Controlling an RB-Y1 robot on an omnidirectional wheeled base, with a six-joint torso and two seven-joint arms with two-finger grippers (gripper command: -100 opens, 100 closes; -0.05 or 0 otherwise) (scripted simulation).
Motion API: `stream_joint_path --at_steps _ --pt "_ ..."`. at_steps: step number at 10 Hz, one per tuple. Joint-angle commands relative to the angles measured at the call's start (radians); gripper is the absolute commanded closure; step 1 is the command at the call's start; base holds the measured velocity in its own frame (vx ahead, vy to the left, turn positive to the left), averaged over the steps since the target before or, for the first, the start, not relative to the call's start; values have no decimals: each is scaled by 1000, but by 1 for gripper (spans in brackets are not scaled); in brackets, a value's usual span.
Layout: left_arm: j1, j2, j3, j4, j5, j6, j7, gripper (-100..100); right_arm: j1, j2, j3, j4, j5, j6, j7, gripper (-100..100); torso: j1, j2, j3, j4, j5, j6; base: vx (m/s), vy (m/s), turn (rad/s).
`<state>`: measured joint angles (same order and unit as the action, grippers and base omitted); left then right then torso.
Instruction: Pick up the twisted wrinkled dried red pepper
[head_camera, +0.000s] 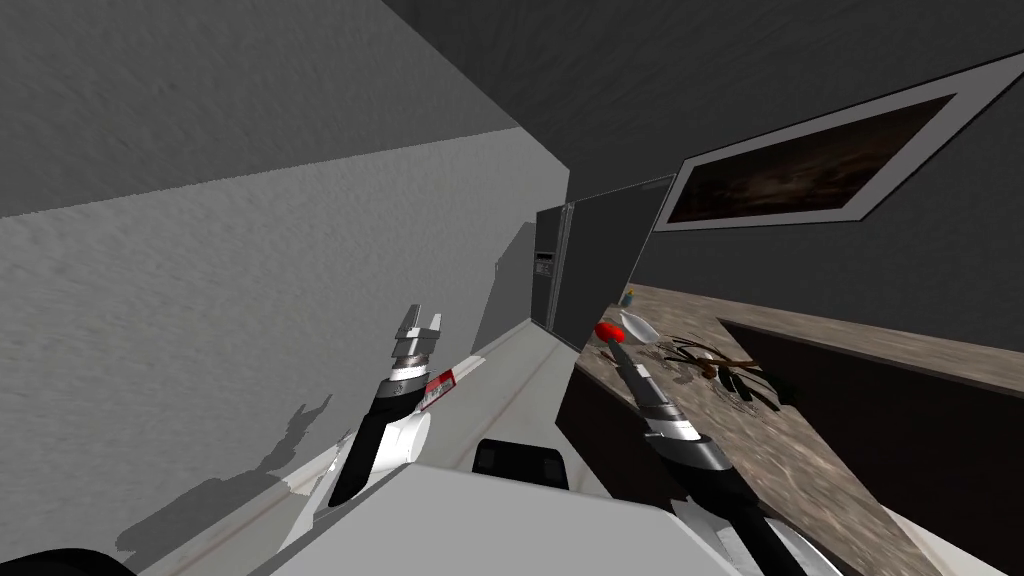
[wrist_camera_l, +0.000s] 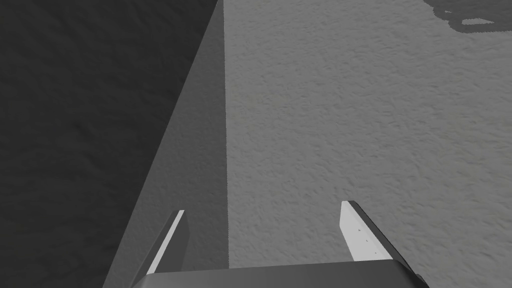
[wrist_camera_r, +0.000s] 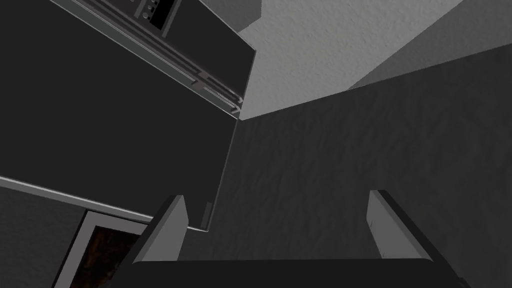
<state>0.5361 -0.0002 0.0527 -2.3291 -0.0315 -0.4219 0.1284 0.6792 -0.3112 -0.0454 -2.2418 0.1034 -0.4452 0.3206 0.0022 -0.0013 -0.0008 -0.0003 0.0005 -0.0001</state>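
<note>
R gripper out over speckled counter, fingers apart, tip well short of red pepper; L gripper raised nr wall, fingers also apart.

Red pepper, mottled brown countertop, black fridge, textured grey wall

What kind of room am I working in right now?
Most likely a kitchen: a long speckled countertop, a tall dark fridge with a control panel at its far end, and a red pepper beside a white dish on the counter.
</note>
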Motion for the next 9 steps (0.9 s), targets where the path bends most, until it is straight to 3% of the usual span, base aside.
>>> stream_joint_path --at_steps 1,2,6,7,9 --pt "0 0 0 0 0 0 0 0 48 -50 -22 13 12 13 40 -100 0 0 0 0 0 0 34 48 82" --pt "0 0 0 0 0 0 0 0 48 -51 -22 13 12 13 40 -100 0 0 0 0 0 0 21 40 21" --pt "0 0 0 0 0 0 0 0 160 -186 -83 70 45 48 134 -100 2 -1 -1 0 1 0 34 62 90" --pt "0 0 0 0 0 0 0 0 168 -191 -83 70 45 48 134 -100 2 -1 -1 0 0 0 35 45 24" --pt "0 0 0 0 0 0 0 0 221 -255 -111 101 63 66 171 -100 0 -1 0 0 0 0 42 44 89"
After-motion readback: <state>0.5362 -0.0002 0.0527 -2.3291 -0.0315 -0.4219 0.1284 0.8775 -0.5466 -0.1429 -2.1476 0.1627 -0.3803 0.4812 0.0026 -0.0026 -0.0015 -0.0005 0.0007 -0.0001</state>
